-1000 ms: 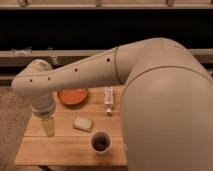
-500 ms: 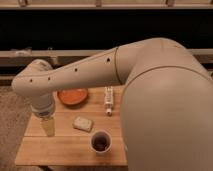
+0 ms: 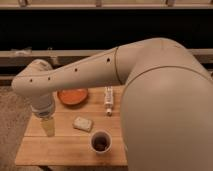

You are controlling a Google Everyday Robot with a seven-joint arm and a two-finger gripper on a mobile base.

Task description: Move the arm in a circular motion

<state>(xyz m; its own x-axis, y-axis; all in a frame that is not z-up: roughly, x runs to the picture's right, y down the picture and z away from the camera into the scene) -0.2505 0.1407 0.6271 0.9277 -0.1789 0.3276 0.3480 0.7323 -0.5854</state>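
Note:
The huge cream-beige arm [image 3: 125, 70] of thick rounded segments with small dark holes fills the right side and reaches left across the wooden table [image 3: 65, 147]. Its grey wrist [image 3: 42, 107] hangs over the table's left part. The gripper [image 3: 48, 127], grey and open, points down well above the table's left side.
On the table stand an orange bowl [image 3: 73, 96], a white bottle lying on its side [image 3: 108, 99], a pale sponge-like block [image 3: 82, 123] and a white cup with dark contents [image 3: 101, 142]. A dark wall with a ledge [image 3: 60, 55] runs behind the table. Carpet [image 3: 12, 120] lies to the left.

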